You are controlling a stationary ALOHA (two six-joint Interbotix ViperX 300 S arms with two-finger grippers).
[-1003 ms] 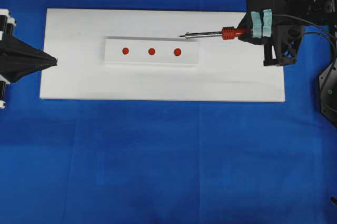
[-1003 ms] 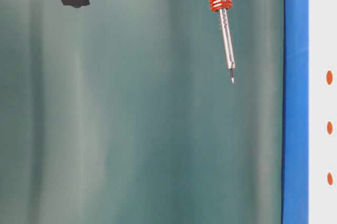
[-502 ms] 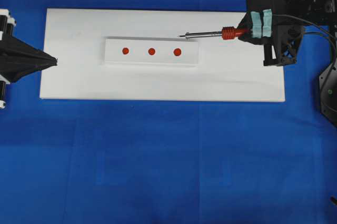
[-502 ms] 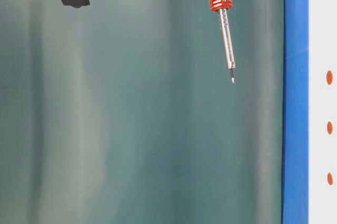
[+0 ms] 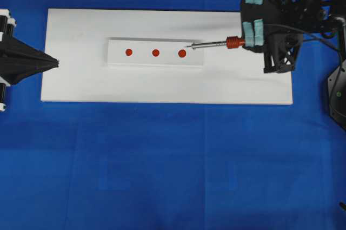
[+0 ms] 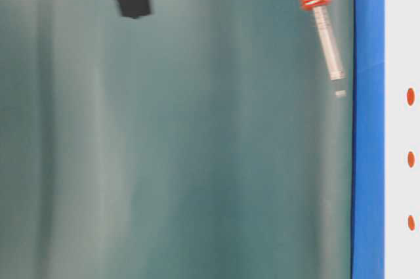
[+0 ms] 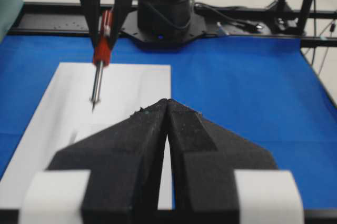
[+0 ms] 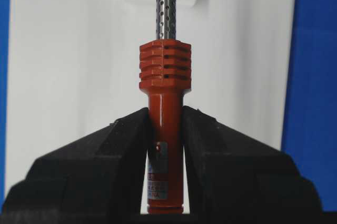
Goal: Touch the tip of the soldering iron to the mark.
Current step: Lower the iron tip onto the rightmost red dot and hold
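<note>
We see the left gripper [image 5: 54, 63] shut at the left edge of the white board [image 5: 75, 86]. Right of the marks, the soldering iron [image 5: 216, 44] lies lengthwise, its tip [image 5: 189, 47] just beside the nearest mark [image 5: 182, 53], w/ the right gripper [image 8: 165, 129] clamped on its handle.

Soldering iron [image 6: 326, 36] motion-blurred at table level; tip [image 5: 188, 47] too small overhead, cropped from right wrist view.
</note>
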